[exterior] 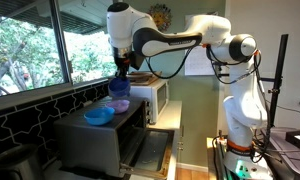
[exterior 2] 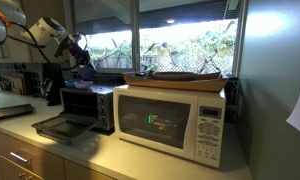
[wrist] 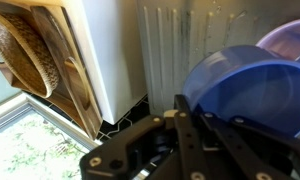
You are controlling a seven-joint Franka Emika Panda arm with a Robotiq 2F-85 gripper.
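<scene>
Bowl [wrist: 245,95]: blue, smooth, thin-walled plastic by the look, so I judge it light, stiff and a bit slippery. The rim is the only sensible place to pinch. My gripper [exterior: 119,76] is closed on that rim, and the bowl hangs tilted just above the top of the oven [exterior: 90,140]. Near it are a purple bowl [wrist: 290,35] of the same rounded shape, the oven's dark metal box with its door dropped open, the white hard-sided microwave [exterior: 155,97] and woven trays [wrist: 35,55] lying flat.
</scene>
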